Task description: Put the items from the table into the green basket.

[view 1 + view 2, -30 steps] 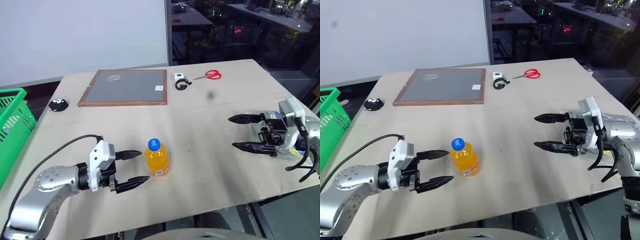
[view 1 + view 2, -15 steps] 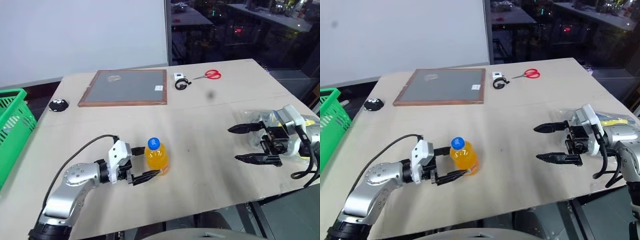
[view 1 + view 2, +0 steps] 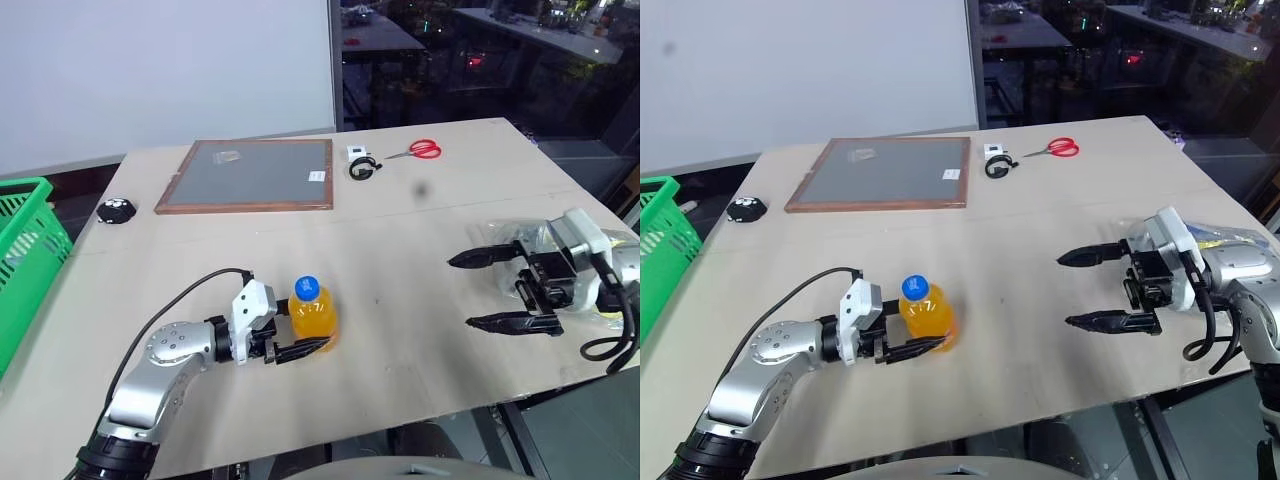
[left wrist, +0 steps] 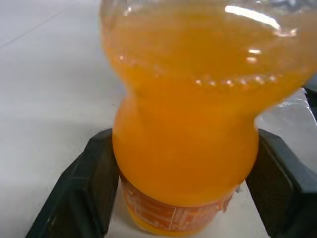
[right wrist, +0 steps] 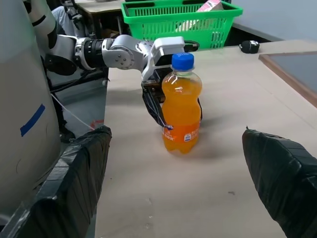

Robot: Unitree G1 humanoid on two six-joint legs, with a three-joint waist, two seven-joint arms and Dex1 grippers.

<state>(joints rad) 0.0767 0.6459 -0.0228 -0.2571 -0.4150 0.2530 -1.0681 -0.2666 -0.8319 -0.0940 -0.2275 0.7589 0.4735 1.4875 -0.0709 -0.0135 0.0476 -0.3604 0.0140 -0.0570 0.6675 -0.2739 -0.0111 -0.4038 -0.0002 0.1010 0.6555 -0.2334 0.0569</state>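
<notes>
Beige wooden desk (image 3: 420, 250): small orange-drink bottle with blue cap (image 3: 313, 313) upright near front edge, left hand (image 3: 300, 333) straddling it, grip undeterminable; right hand (image 3: 485, 290) wide, empty, near right edge.

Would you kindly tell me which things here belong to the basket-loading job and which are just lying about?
Job:
- orange-drink bottle, between the left gripper jaws
- clear bag of packets
- pink box, already in
- green basket

Lying about:
- framed grey board
- red-handled scissors
- small black object
</notes>
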